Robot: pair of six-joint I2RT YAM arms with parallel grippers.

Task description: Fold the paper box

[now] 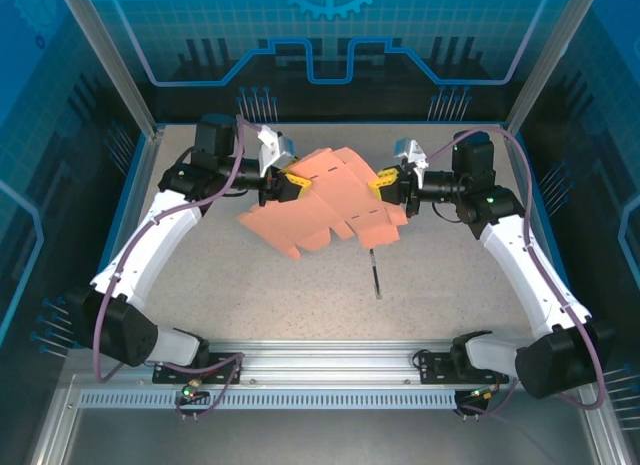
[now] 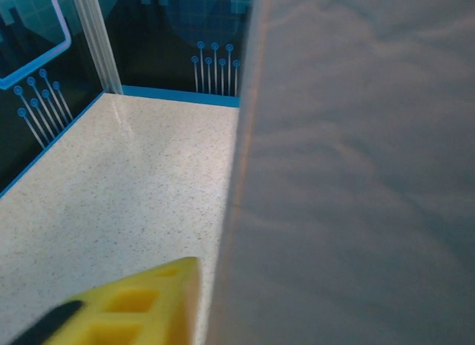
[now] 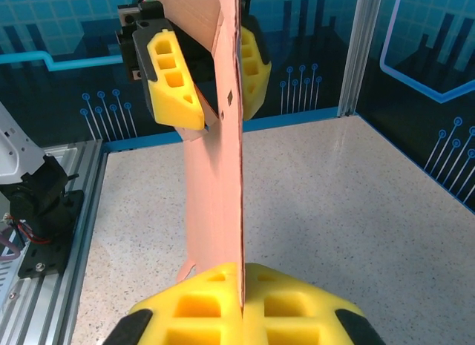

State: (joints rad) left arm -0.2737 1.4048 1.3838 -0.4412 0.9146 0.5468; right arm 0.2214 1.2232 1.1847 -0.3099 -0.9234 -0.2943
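The paper box (image 1: 330,200) is a flat salmon-pink blank with flaps, held up off the table between both arms. My right gripper (image 1: 383,182) is shut on its right edge; in the right wrist view the yellow fingers (image 3: 242,304) pinch the sheet (image 3: 215,196), which stands on edge. My left gripper (image 1: 297,188) is at the blank's back-left edge. From the right wrist its fingers (image 3: 224,116) straddle the sheet, slightly apart. In the left wrist view one yellow finger (image 2: 141,308) shows a strip of table between it and the sheet (image 2: 356,174).
A thin dark stick (image 1: 376,280) lies on the speckled table (image 1: 300,295) just in front of the blank. Aluminium posts (image 1: 105,60) and blue panels wall the table in. The arms' base rail (image 1: 320,370) runs along the near edge.
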